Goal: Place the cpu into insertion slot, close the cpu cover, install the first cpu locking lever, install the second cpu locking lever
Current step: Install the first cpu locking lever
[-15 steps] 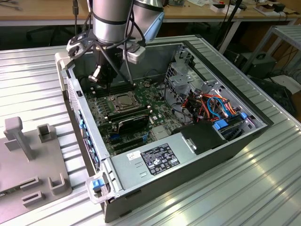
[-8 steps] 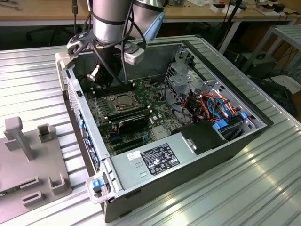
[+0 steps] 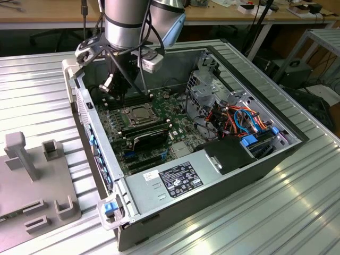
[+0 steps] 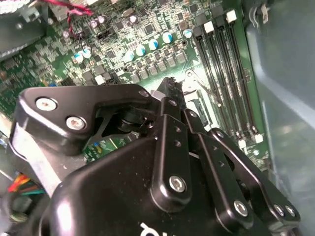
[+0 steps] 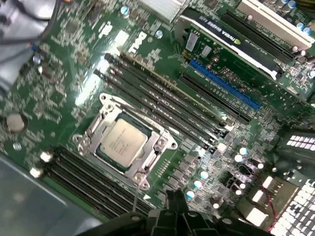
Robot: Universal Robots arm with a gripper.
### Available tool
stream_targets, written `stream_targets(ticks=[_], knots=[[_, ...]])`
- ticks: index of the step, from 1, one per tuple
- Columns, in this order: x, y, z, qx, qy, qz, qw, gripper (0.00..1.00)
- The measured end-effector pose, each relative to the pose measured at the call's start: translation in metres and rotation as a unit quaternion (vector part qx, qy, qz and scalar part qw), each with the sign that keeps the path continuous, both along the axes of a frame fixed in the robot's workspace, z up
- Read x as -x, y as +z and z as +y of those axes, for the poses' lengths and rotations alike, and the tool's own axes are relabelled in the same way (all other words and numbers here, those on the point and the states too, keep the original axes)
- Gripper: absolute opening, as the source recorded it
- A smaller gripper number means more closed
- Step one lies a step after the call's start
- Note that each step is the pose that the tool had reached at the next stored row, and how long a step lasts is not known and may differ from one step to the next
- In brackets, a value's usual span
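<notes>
First wrist view: we find the cpu seated in the insertion slot on the green board, silver top upward. The cpu cover lies flat, framing the chip. A thin lever stands out from the socket's corner toward the gripper, which hangs near that corner, apart from the chip. The gripper is clenched. In the exterior view the arm stands over the open computer case.
</notes>
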State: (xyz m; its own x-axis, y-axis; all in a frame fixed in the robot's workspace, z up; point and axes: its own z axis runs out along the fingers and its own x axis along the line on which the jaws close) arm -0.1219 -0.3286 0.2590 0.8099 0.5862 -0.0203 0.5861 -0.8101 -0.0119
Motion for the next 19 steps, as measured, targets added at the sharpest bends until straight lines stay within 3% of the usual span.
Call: stream_targets(ticks=[3, 4, 8, 9, 11, 14, 15, 17, 19], knots=[[0.0, 0.0, 0.0, 0.0, 0.036, 0.0, 0.99935, 0.11], [0.0, 0.0, 0.0, 0.0, 0.055, 0.0, 0.99849, 0.11], [0.0, 0.0, 0.0, 0.0, 0.096, 0.0, 0.9954, 0.11], [0.0, 0.0, 0.0, 0.0, 0.114, 0.0, 0.99343, 0.11], [0.0, 0.0, 0.0, 0.0, 0.164, 0.0, 0.98653, 0.11], [0.0, 0.0, 0.0, 0.0, 0.216, 0.0, 0.97645, 0.11], [0.0, 0.0, 0.0, 0.0, 0.225, 0.0, 0.97442, 0.11], [0.0, 0.0, 0.0, 0.0, 0.255, 0.0, 0.96682, 0.11], [0.0, 0.0, 0.0, 0.0, 0.273, 0.0, 0.96192, 0.11]])
